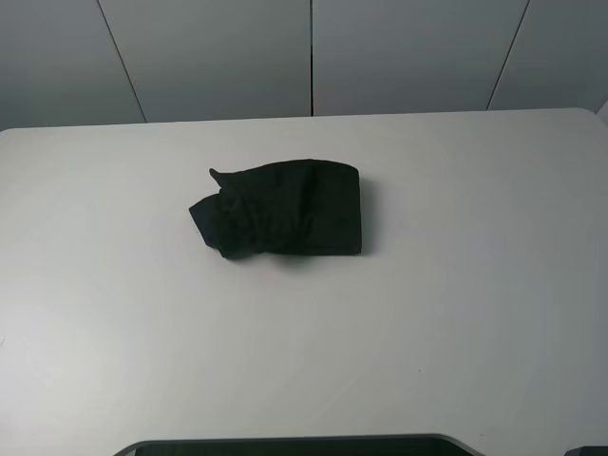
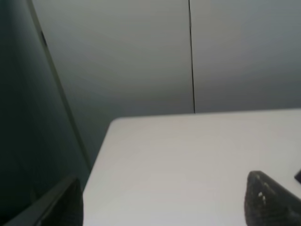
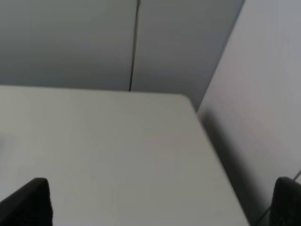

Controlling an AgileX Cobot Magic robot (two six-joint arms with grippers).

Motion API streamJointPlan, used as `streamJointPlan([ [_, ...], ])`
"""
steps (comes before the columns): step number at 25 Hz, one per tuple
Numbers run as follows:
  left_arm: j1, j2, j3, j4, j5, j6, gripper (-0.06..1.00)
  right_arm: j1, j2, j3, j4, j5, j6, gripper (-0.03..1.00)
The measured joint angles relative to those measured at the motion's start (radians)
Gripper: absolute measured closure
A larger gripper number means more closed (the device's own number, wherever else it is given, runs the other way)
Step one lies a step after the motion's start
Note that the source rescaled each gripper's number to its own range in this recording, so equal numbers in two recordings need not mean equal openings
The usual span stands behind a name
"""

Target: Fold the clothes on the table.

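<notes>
So the black T-shirt (image 1: 285,211) sits bundled mid-desk (image 1: 475,332), a bit nearer the far edge, both the left pincer (image 2: 164,221) and right pincer (image 3: 162,207) spread and holding nothing, and honestly that lumpy left end could just spring open.

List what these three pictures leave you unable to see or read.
- High view: T-shirt print and label, hidden by its own folds.
- High view: both arms, out of frame.
- Left wrist view: left pincer, fingertips cut off by the edge.
- Right wrist view: right pincer, likewise; shirt out of frame.
</notes>
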Motion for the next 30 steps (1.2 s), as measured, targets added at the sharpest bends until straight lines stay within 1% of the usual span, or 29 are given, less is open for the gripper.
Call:
streamJointPlan([
  [3,0.0,0.0,0.146,-0.02,0.0,0.0,-0.03,0.0,0.001,0.097,0.079,-0.004,0.006,-0.03],
  [5,0.0,0.0,0.226,-0.047,0.0,0.0,-0.03,0.0,0.001,0.158,0.125,-0.033,0.006,-0.03],
  [8,0.0,0.0,0.309,-0.101,0.008,0.0,-0.03,0.0,0.001,0.22,0.142,-0.051,0.01,-0.03],
  [12,0.0,0.0,0.318,-0.113,0.001,-0.009,-0.03,0.0,0.001,0.229,0.152,-0.067,0.007,-0.03],
  [17,0.0,0.0,0.329,-0.127,-0.039,-0.025,-0.03,0.0,0.003,0.25,0.152,-0.109,-0.006,-0.03],
  [19,0.0,0.0,0.33,-0.158,-0.057,-0.033,-0.03,0.0,0.003,0.256,0.156,-0.121,-0.016,-0.03],
  [21,0.0,0.0,0.33,-0.207,-0.069,-0.04,-0.03,0.0,0.003,0.257,0.157,-0.126,-0.025,-0.03],
  [24,0.0,0.0,0.33,-0.262,-0.071,-0.041,-0.03,0.0,0.001,0.257,0.161,-0.128,-0.031,-0.03],
  [27,0.0,0.0,0.33,-0.283,-0.071,-0.03,-0.03,0.0,0.001,0.257,0.161,-0.128,-0.034,-0.03],
  [30,0.0,0.0,0.357,-0.287,-0.119,-0.025,-0.03,0.0,-0.001,0.257,0.163,-0.128,-0.033,-0.03],
])
